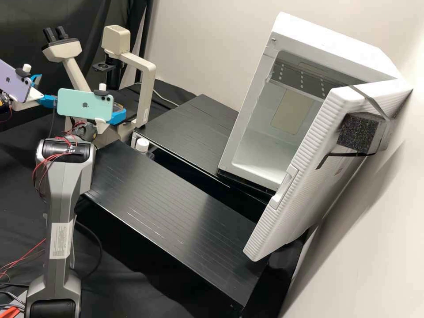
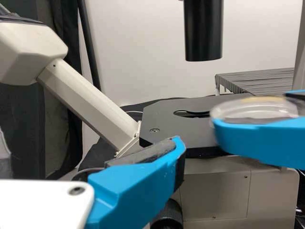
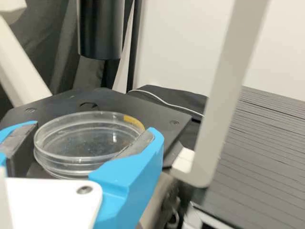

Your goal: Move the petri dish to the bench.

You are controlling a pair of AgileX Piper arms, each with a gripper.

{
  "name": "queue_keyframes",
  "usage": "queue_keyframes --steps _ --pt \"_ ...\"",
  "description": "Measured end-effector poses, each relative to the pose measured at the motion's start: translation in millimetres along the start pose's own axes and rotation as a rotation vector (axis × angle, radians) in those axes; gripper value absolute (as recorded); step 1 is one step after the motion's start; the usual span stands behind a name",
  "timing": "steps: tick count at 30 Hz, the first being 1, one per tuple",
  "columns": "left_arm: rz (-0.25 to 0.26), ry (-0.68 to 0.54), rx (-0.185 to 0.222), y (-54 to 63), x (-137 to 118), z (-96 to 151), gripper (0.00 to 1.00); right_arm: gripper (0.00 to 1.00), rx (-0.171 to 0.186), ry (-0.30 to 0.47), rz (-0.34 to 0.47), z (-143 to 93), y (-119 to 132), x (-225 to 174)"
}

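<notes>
You have smooth, matt cream housing on the microscope. Near its stage, your right gripper has smooth blue plastic fingers with dull grey pads around a clear, glossy plastic petri dish. Right of the microscope, you see satin-black grooved panels, a white plastic box with a ribbed door, and rough black foam.

Fruit-shaped logos mark both phones; the label on an arm is unreadable.
</notes>
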Motion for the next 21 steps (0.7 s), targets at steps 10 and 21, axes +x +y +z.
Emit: queue_keyframes --steps 10,21 --pt "0.0 0.0 0.0 0.0 0.0 0.0 1.0 0.0 0.042 -0.006 0.065 22.8 15.3 -73.9" --pt "0.0 0.0 0.0 0.0 0.0 0.0 1.0 0.0 0.034 -0.015 0.221 64.2 30.1 -177.1"
